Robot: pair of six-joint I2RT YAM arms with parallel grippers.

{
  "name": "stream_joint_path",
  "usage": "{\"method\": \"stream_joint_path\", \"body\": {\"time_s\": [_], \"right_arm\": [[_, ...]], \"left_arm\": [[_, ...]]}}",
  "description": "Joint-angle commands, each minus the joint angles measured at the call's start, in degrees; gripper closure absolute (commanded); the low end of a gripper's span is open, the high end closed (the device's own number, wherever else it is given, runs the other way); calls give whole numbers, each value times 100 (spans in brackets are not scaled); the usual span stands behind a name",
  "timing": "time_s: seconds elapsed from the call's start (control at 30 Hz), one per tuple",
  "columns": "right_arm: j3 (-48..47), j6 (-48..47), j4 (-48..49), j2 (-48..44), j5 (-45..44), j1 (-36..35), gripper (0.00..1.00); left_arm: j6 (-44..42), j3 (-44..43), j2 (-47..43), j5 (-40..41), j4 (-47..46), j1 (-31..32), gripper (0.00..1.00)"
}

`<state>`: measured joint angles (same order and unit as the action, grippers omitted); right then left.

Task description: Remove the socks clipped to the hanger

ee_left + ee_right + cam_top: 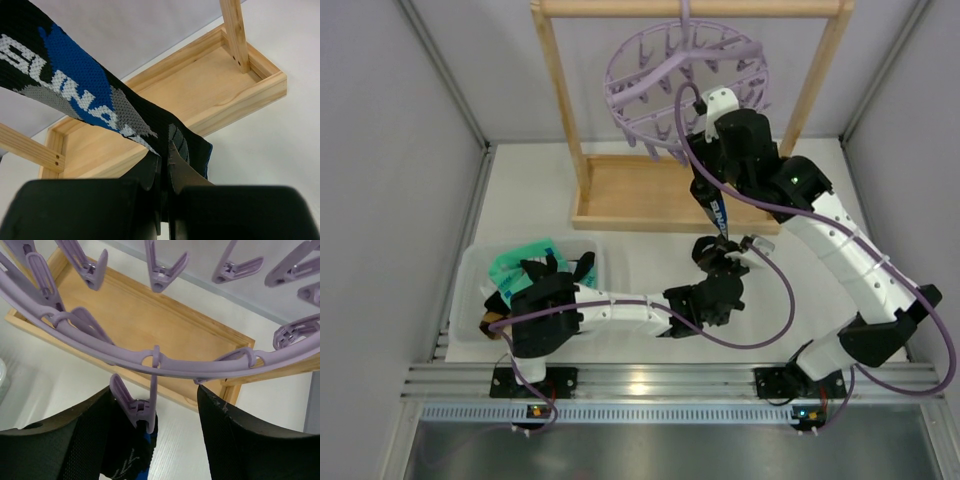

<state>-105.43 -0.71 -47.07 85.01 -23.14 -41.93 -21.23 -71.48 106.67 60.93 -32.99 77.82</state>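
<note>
The lilac hanger [685, 85] hangs from the wooden rack's top bar. One black sock with blue, white and grey marks [714, 212] hangs from a clip on the hanger's near rim. My left gripper [716, 250] is shut on the sock's lower end; the left wrist view shows the sock [90, 85] pinched between the closed jaws of that gripper [165, 157]. My right gripper [705, 150] is open just under the hanger ring [100, 352]. Its fingers [225, 430] straddle the clip [137, 407] that holds the sock's top [130, 455]. Mint-green socks [520, 265] lie in the bin.
The light wooden rack [650, 195] has a tray base and two uprights behind the grippers. A clear plastic bin [470, 290] stands at the near left, beside the left arm. Many empty lilac clips [160, 275] dangle from the ring. Grey walls close both sides.
</note>
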Motion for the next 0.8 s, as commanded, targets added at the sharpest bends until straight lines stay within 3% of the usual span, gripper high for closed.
{"method": "stream_joint_path", "body": {"time_s": [0.0, 0.3, 0.53, 0.77], "right_arm": [[-118, -52, 321, 103, -252, -174, 36], [-188, -61, 506, 252, -665, -368, 39], [-171, -78, 637, 253, -912, -377, 48], [-48, -17, 787, 86, -886, -368, 78]], "left_arm": [[-65, -208, 108, -116, 3, 119, 100], [-118, -235, 143, -98, 3, 172, 100], [-100, -208, 143, -90, -5, 190, 100], [224, 89, 82, -265, 3, 190, 100]]}}
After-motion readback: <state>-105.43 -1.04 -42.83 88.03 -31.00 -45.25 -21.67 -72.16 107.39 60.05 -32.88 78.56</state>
